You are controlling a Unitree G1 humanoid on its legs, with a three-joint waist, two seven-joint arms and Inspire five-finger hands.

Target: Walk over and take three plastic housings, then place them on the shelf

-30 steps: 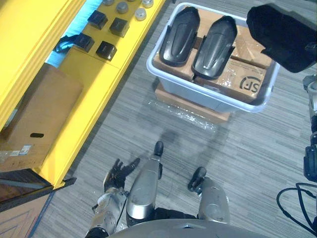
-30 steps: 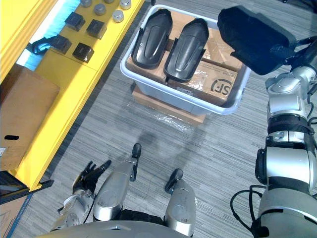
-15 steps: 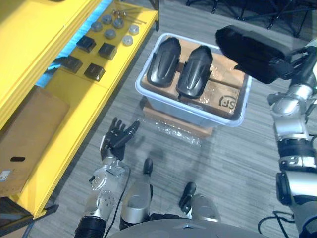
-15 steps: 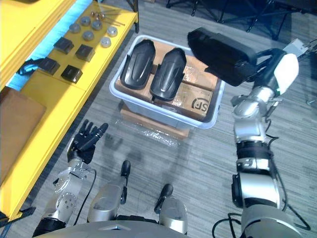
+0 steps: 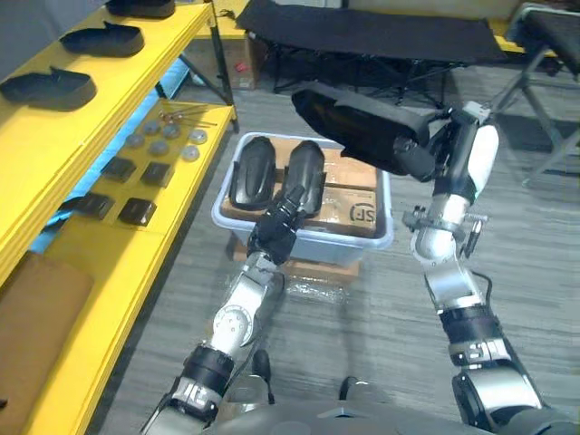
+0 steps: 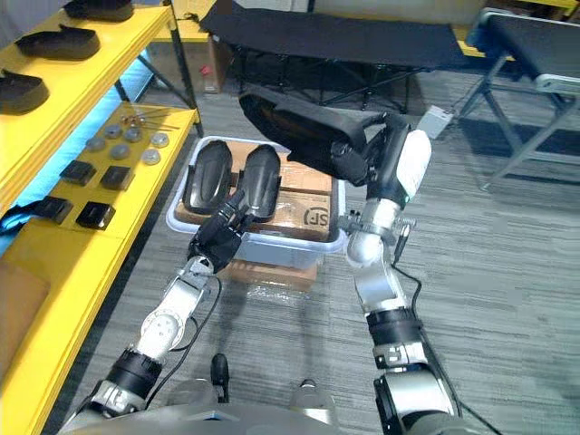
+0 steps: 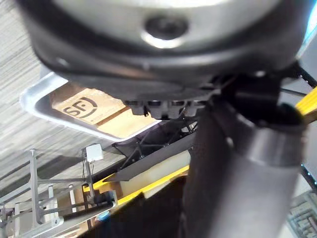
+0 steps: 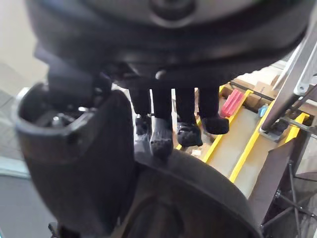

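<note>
Swinging up from low over the floor, the left hand [image 5: 275, 228] is now in the air short of the bin [image 5: 335, 246], well above its rim. Its fingertips only overlap, in my view, the near end of one of the two housings [image 5: 304, 177] lying side by side inside. The whole view has tipped up too, so the head has moved. Those fingers are open, not closing. The right hand [image 5: 424, 156] is raised well above and beyond the left hand, fingers curled over the edge of a third housing [image 5: 353, 127]. It holds that one in the air over the bin's far side. The shelf [image 5: 109, 104] stands off to the left hand's outer side. Dark pieces [image 5: 50, 88] on its upper level look like housings, though I cannot say they belong to this count. By my reading, one housing is picked up, and two more wait in the bin. The carry to the shelf and all the placing are left.
</note>
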